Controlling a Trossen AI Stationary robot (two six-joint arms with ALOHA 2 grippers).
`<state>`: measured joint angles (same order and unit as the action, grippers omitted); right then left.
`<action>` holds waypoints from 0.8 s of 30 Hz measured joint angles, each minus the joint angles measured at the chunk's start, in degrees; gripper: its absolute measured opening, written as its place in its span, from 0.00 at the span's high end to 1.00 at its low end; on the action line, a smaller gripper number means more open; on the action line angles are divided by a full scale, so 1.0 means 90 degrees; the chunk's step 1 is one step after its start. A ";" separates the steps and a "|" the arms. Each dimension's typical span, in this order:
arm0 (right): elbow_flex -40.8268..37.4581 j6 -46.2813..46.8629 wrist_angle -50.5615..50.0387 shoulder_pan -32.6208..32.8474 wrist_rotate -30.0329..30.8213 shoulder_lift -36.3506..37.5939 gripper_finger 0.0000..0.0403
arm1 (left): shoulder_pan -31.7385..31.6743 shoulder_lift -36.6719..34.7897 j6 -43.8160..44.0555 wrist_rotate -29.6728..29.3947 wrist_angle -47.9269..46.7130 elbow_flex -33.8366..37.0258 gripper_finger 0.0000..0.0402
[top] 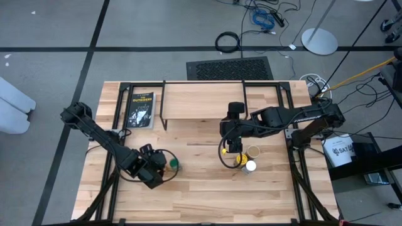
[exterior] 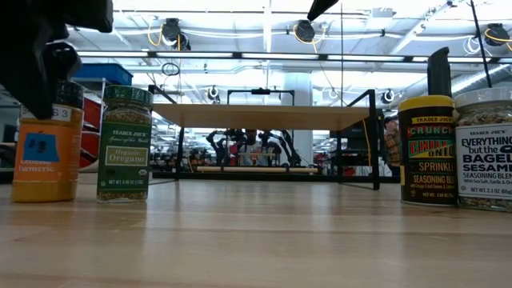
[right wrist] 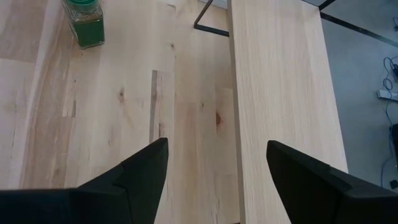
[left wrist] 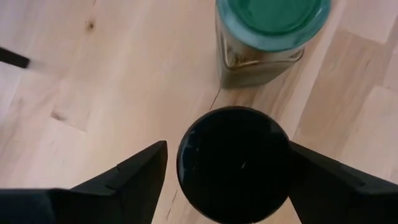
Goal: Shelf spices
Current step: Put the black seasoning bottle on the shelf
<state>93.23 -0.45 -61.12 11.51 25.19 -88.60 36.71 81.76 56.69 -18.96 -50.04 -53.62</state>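
An orange-bodied spice jar with a dark lid (left wrist: pixel 233 163) stands between the fingers of my left gripper (left wrist: pixel 228 149) at the table's near left, and the gripper is open around it. A green-lidded jar (top: pixel 174 166) stands just beside it on its base. Yellow-lidded (top: pixel 240 160), tan-lidded (top: pixel 254 151) and white-lidded (top: pixel 250 166) jars stand together right of centre. My right gripper (right wrist: pixel 217 149) hovers open well above them, holding nothing. The shelf (top: pixel 204 100), a light plank on black rod legs, stands at the far middle. My left gripper has one finger on either side of the dark lid's rim (left wrist: pixel 283 155), with the jar's top between them. The fingers (exterior: pixel 36 80) come steeply from above and reach down level with the lid. The jar stands upright with its base on the table.
A flat black book (top: pixel 141 108) lies at the far left beside the shelf. Black metal frame rails (top: pixel 116 103) run along the table's left and right sides. Bare wood lies between the two groups of jars and in front of the shelf.
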 joint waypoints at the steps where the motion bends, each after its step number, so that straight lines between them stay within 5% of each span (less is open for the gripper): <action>1: 0.0000 0.0000 0.0000 0.0000 -0.0002 0.0000 0.35 | 0.0000 0.0000 0.0000 -0.0002 0.0000 0.0021 0.25; 15: 0.0000 0.0015 0.0000 0.0000 0.0000 0.0000 0.35 | 0.0000 0.0000 -0.0223 0.0005 0.0024 0.0036 0.27; 24: 0.0000 -0.0005 0.0000 0.0000 -0.0002 0.0000 0.35 | 0.0000 0.0000 -0.0378 0.0007 0.0024 0.0036 0.44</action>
<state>93.23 -0.49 -61.12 11.51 25.17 -88.60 36.71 81.76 53.29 -18.90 -49.83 -53.30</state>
